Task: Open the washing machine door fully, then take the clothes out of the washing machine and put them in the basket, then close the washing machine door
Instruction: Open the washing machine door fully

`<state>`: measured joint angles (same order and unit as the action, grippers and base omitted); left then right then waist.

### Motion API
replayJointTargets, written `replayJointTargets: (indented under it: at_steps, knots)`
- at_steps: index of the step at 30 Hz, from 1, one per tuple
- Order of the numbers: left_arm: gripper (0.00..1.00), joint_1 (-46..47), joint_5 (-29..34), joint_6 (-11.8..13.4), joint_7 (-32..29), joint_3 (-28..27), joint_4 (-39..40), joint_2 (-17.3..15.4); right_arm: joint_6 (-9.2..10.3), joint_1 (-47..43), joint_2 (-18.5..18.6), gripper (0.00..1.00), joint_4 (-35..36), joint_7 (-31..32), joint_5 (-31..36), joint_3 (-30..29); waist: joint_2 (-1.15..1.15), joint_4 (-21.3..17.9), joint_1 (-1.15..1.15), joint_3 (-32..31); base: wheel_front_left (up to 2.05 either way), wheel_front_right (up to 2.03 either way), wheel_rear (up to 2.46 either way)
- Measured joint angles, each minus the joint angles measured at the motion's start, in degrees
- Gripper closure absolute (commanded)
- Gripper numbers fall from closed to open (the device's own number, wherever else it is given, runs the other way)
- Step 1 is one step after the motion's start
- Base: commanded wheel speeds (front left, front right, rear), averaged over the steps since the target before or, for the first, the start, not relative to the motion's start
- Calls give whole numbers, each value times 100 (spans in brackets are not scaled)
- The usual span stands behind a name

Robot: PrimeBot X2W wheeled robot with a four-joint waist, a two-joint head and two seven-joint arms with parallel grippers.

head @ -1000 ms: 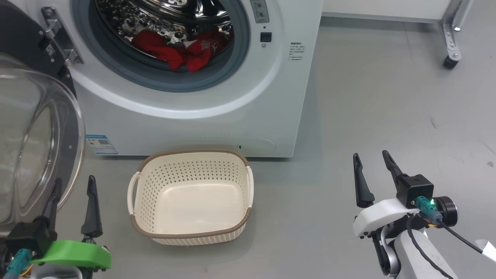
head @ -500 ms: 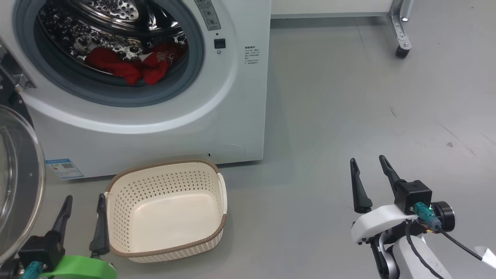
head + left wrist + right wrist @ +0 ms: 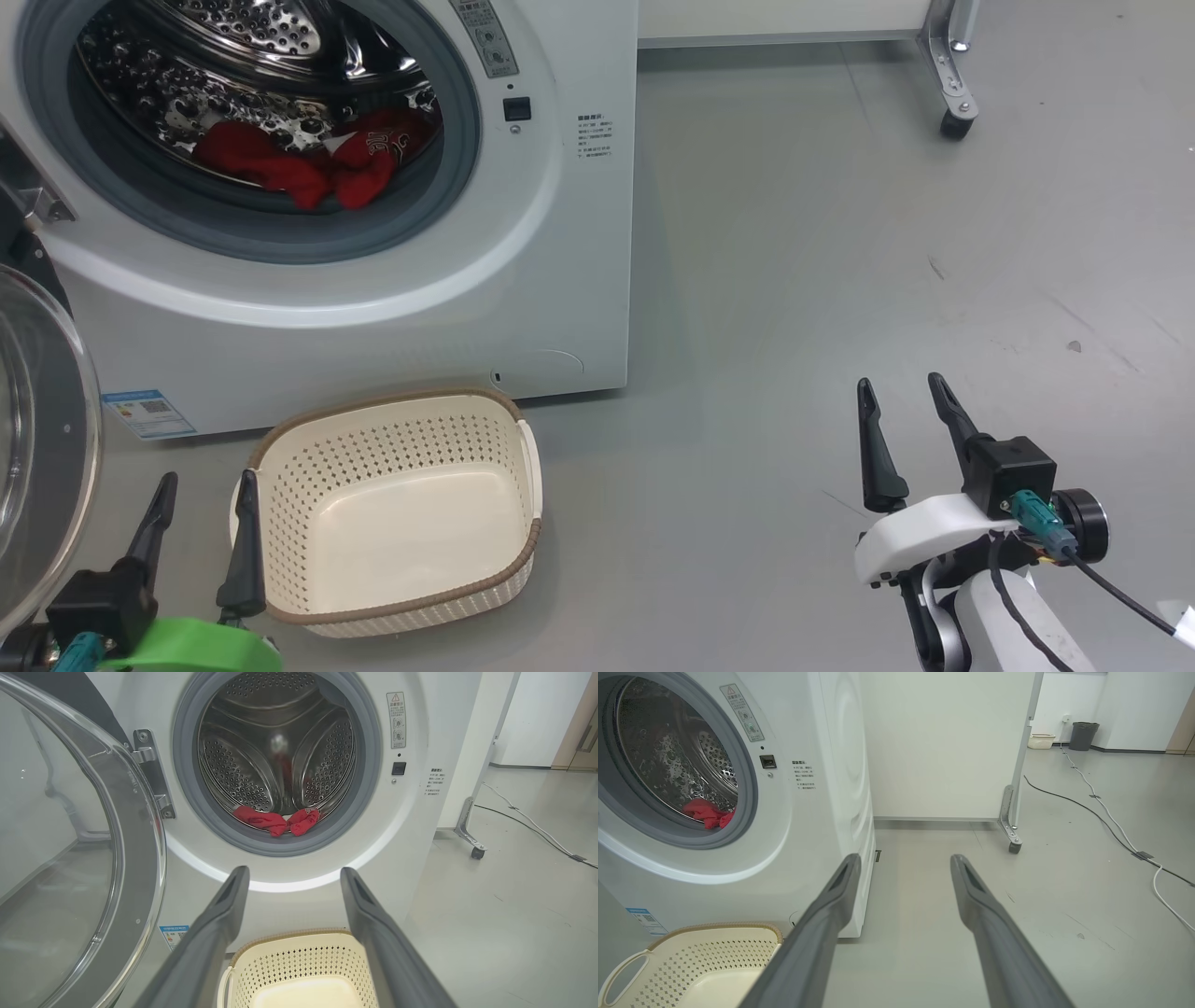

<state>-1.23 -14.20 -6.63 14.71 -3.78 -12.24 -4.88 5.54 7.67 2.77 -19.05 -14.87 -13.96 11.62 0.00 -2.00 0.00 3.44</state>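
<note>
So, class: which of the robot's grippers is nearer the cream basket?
Left. The left gripper is close beside the basket, at its left rim; the right gripper is well off to its right.

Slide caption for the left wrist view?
Open left gripper before the washing machine, door wide open, clothes in the drum, basket empty below.

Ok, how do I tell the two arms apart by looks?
Both have two long dark tapering fingers. The left pincer sits on a bright green bracket. The right pincer has a white shell, a black block, a teal plug and a black cable.
</note>
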Motion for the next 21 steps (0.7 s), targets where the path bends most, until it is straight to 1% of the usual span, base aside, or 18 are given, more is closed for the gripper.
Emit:
replayJointTargets:
  at_steps: [14,21]
  knots:
    - [0,-1,99,-24,0,-99,12,31,7,-21,-1,0,13,0,2,2,0,72,0,-35,1,0,0]
    - [0,-1,113,-24,0,-88,-2,33,7,-92,-1,0,14,0,2,3,0,100,0,-7,22,-21,-1]
